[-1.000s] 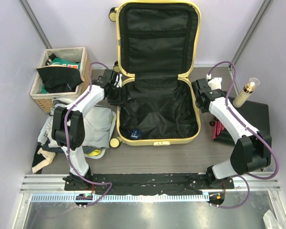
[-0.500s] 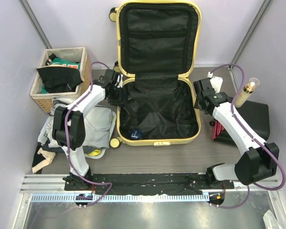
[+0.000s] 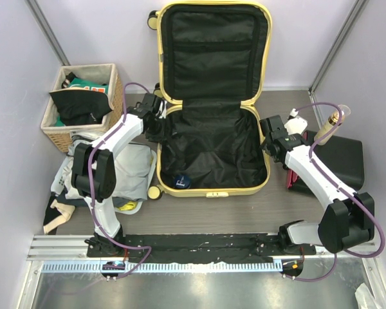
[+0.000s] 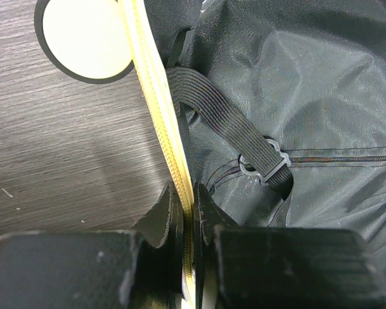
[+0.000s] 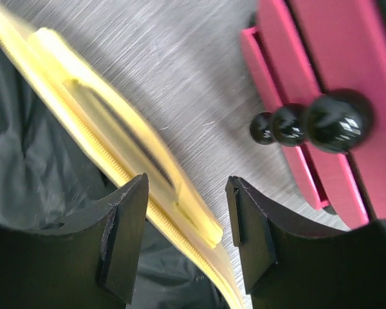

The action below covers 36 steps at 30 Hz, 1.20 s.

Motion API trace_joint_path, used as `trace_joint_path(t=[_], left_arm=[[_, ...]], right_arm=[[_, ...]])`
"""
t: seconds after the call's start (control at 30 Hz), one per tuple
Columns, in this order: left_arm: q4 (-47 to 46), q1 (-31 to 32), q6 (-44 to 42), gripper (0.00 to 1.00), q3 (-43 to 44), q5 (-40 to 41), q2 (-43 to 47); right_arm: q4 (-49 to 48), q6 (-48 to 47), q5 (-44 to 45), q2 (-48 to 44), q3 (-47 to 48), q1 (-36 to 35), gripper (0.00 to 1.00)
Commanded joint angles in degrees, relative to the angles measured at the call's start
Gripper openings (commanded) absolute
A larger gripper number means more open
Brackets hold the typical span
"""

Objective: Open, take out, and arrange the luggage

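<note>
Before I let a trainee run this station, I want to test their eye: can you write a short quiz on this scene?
1. True or false: the luggage is closed.
2. What does the left tool clamp? A: the luggage's yellow rim. B: the wicker basket. C: the elastic strap.
3. Fill in: the right tool stands ___, with one finger on each side of the luggage's right rim.
Key: 1 false; 2 A; 3 open.
</note>
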<state>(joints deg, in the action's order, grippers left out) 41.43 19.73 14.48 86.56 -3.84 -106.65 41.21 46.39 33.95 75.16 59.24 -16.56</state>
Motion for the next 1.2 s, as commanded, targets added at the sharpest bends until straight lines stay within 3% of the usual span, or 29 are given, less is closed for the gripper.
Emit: trace_joint_path(t=[0.0,0.23,0.6,1.17], left_arm=[[-1.00,-0.30,-4.64,0.00,3.44,-2.49,2.24],[-0.74,-0.39,-4.72,0.00,3.70,-2.93,1.97],[-0.82,-1.27,-4.46,0.00,3.70,-3.90,2.06],[-0.91,-1.27,-4.37,0.00,3.70,-4.43,1.53]], right_arm=[[4.83,10.29,8.49,1.92,1.22,-0.05,0.58],[20.12,25.55,17.98,12.98,8.07,0.03,0.54],[35.59,37.62,22.82,23.28,15.90,-0.05,0.53],[37.89,43.17,26.86,25.83,14.59,2.14,0.47]])
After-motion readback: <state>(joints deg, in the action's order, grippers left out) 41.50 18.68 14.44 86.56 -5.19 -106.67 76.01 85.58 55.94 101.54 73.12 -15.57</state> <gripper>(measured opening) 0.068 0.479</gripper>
